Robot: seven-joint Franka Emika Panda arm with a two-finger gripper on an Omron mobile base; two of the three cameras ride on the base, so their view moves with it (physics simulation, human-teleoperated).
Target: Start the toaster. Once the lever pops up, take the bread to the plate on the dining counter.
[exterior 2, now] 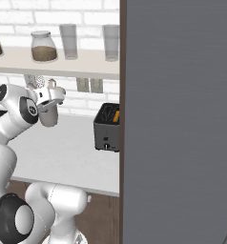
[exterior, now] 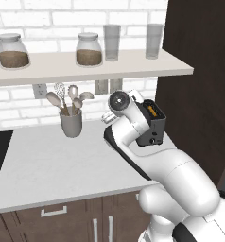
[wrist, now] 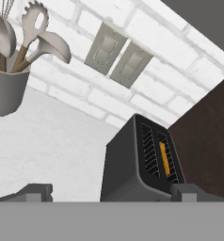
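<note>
**Tool hanging open above the counter, bread sitting in the toaster**

The toaster (exterior 2: 107, 133) is standing at the far right end of the white counter (exterior: 62, 165), close to the brick wall and right beside a tall dark wood panel (exterior: 199, 71). In the left base view the arm is covering much of it, leaving its right side and top showing. The bread (wrist: 164, 159) is sitting upright in the slot nearer the dark panel, its golden edge showing along the slot, while the other slot is lying empty. A small knob is showing low on the toaster's narrow front face in the right base view.

The tool (wrist: 113, 192) is hanging in the air above the counter, to the left of the toaster, with its jaws spread wide and nothing between them. The hand view is looking down over the toaster's top, and the two fingertips (wrist: 36, 192) are standing far apart at its bottom edge.

A grey utensil holder (exterior: 71, 122) with spoons and a whisk is standing near the wall, well to the left of the toaster. Two wall switches (wrist: 116, 55) are sitting on the brick above the counter. On the shelf (exterior: 86, 68) overhead, two jars (exterior: 89, 49) and two glasses (exterior: 112, 42) are standing in a row.
</note>
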